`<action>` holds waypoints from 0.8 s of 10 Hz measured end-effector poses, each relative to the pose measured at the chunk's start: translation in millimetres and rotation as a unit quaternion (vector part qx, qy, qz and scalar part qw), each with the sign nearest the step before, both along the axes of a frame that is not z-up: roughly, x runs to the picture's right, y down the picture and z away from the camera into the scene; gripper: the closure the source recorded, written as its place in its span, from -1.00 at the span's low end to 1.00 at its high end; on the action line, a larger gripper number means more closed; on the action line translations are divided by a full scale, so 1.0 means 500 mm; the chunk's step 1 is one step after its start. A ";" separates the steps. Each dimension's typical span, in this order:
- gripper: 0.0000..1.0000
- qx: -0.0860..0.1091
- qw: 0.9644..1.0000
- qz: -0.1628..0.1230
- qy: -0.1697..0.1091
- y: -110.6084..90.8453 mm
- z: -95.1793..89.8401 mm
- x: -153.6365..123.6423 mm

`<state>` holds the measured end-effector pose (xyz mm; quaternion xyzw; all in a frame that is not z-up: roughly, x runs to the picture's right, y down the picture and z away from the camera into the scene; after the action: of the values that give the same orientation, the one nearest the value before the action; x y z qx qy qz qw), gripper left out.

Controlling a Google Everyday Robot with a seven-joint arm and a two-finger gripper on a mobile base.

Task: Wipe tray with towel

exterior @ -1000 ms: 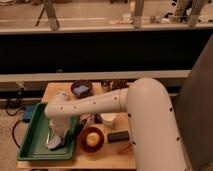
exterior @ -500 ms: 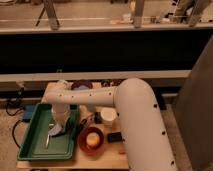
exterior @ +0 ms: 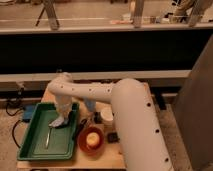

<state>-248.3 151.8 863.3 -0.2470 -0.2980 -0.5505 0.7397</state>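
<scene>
Wiping is judged partly done: the end effector (exterior: 62, 115), whose grip cannot be told, bears on the towel (exterior: 56, 122) at the far right of the tray (exterior: 32, 144), with most of the floor left to wipe.

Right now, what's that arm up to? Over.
Gripper down in green tray, at the towel. Utensil lies in tray beside towel, possibly in the way.

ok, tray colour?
Green tray, shown plainly in the camera view; the gripper is over its upper right part, at the towel.
</scene>
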 end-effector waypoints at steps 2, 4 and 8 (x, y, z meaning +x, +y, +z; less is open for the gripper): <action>1.00 -0.003 1.000 0.000 0.000 0.003 0.006 -0.006; 1.00 -0.004 1.000 -0.002 -0.003 0.011 0.004 -0.009; 1.00 -0.007 1.000 -0.013 -0.008 0.078 -0.037 -0.002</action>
<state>-249.4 190.6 844.6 -0.2520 -0.3048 -0.5600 0.7280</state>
